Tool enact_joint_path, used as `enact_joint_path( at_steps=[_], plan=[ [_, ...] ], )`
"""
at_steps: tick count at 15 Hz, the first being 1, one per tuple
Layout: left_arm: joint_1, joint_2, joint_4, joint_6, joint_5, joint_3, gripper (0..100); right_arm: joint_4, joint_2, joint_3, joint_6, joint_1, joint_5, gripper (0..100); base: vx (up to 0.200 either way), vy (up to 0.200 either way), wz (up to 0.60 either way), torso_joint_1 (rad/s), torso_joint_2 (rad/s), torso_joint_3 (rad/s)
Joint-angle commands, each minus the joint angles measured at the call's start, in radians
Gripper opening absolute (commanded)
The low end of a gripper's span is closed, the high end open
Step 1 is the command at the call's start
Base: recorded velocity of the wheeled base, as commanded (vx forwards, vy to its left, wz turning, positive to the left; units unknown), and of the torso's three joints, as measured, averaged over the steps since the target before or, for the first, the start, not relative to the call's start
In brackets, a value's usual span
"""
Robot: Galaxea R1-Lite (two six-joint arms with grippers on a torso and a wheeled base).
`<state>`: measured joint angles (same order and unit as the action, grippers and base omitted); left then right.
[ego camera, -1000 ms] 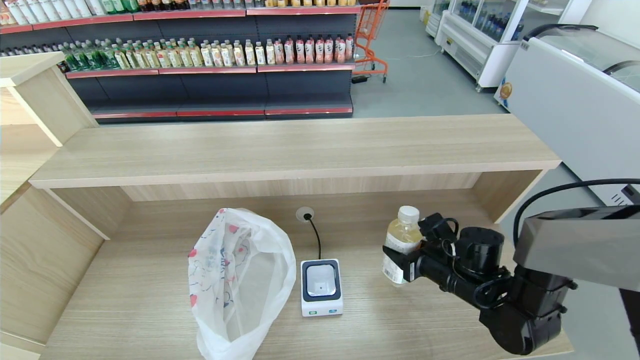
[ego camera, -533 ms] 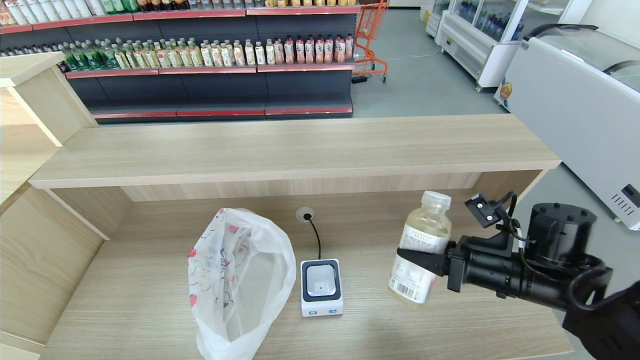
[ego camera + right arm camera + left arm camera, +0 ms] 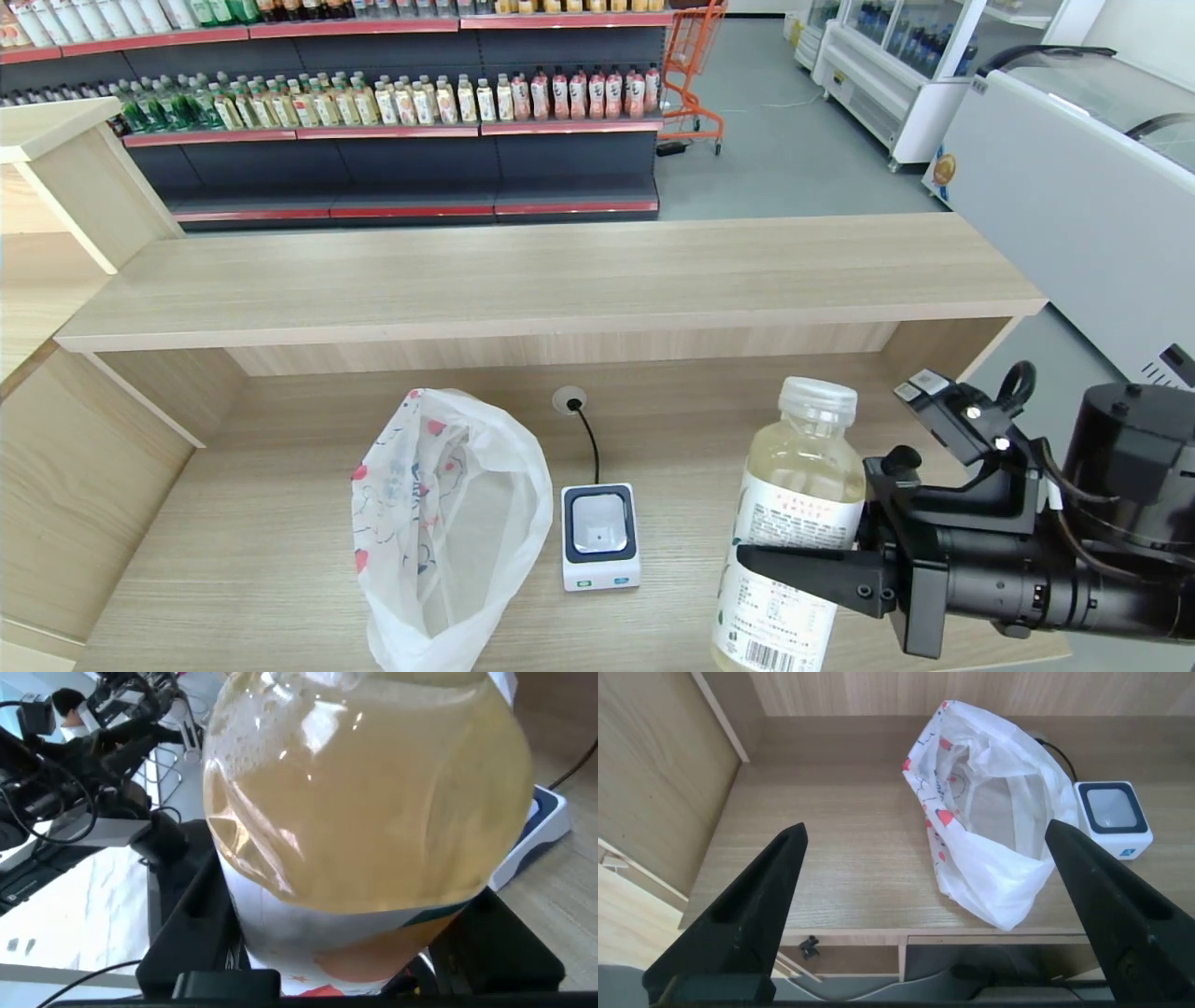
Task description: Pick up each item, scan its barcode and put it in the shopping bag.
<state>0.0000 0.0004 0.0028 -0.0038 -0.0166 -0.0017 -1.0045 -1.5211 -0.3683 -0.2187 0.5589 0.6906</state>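
Observation:
My right gripper point(image 3: 803, 565) is shut on a clear bottle of pale yellow drink point(image 3: 794, 523) with a white label and a barcode near its base. It holds the bottle upright above the counter's front right part, to the right of the white barcode scanner point(image 3: 600, 535). In the right wrist view the bottle point(image 3: 374, 821) sits between the black fingers, seen from close up. The white printed shopping bag point(image 3: 439, 523) stands open to the left of the scanner. My left gripper point(image 3: 924, 905) hangs open in front of the counter, with the bag point(image 3: 990, 812) and scanner point(image 3: 1113, 817) beyond it.
The scanner's black cable point(image 3: 588, 434) runs back to a grommet in the wooden counter point(image 3: 233, 560). A raised ledge point(image 3: 541, 280) borders the counter at the back, and a side wall point(image 3: 65, 476) closes it on the left. Shelves of bottles and freezers stand farther off.
My right gripper has lifted the bottle off the counter and brought it up and nearer to the head camera. Bag and scanner have not moved.

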Motion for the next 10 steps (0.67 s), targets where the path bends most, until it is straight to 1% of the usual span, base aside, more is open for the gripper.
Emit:
enact_joint_path(
  at_steps=[1, 2, 4, 9, 10],
  plan=[
    [0.0, 0.0, 0.0, -0.001, 0.0, 0.0, 100, 0.009, 0.035, 0.006, -0.007, 0.026, -0.002, 0, 0.0, 0.0, 0.0, 0.0, 0.0, 0.0],
    [0.0, 0.0, 0.0, -0.001, 0.0, 0.0, 100, 0.033, 0.041, 0.012, -0.014, 0.032, -0.005, 0, 0.0, 0.0, 0.0, 0.0, 0.0, 0.0],
    [0.0, 0.0, 0.0, -0.001, 0.0, 0.002, 100, 0.127, 0.055, 0.015, -0.014, 0.036, -0.008, 0, 0.0, 0.0, 0.0, 0.0, 0.0, 0.0],
    [0.0, 0.0, 0.0, -0.001, 0.0, 0.0, 100, 0.156, 0.048, 0.011, -0.016, 0.036, -0.006, 0, 0.0, 0.0, 0.0, 0.0, 0.0, 0.0],
    [0.0, 0.0, 0.0, -0.001, 0.0, 0.0, 100, 0.179, 0.062, 0.011, -0.019, 0.045, -0.006, 0, 0.0, 0.0, 0.0, 0.0, 0.0, 0.0]
  ],
)
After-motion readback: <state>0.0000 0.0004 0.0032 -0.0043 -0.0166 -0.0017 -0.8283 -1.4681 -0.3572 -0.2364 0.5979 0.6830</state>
